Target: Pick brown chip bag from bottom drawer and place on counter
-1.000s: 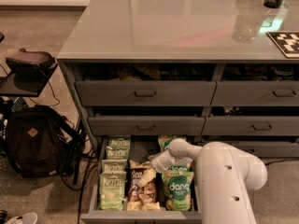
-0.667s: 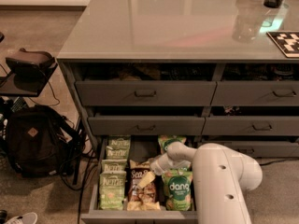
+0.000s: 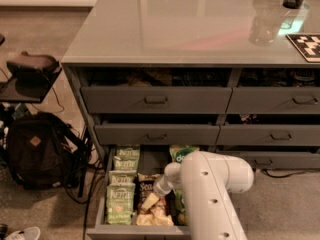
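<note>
tool [image 3: 161, 188] at brown chip bag [image 3: 149, 208] | bottom drawer [image 3: 134, 232] | grip state: cannot tell

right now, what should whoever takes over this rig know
Gripper: down inside the open bottom drawer, at the upper right edge of the brown chip bag. Cannot tell whether it is open or has hold of the bag.
Bag: lying in the middle of the drawer, between the pale green bags and the green bags, not lifted.
Done: drawer open, arm brought to the bag.
Left: make sure of the grasp on the bag, lift it out, set it on the counter.
</note>
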`<action>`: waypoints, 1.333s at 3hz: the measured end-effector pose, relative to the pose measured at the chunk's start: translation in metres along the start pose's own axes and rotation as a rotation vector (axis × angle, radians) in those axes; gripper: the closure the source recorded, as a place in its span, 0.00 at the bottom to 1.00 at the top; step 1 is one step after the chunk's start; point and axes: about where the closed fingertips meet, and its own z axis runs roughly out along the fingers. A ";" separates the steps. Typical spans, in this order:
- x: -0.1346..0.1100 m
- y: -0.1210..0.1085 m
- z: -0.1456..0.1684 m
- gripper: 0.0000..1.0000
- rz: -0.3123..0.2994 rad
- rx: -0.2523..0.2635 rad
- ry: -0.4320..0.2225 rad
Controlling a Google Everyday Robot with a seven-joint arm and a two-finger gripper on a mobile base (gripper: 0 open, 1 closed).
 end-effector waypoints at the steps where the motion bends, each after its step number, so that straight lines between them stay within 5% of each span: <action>1: -0.002 0.001 -0.004 0.00 0.000 0.000 0.000; 4: -0.002 0.001 -0.004 0.66 0.000 0.000 0.000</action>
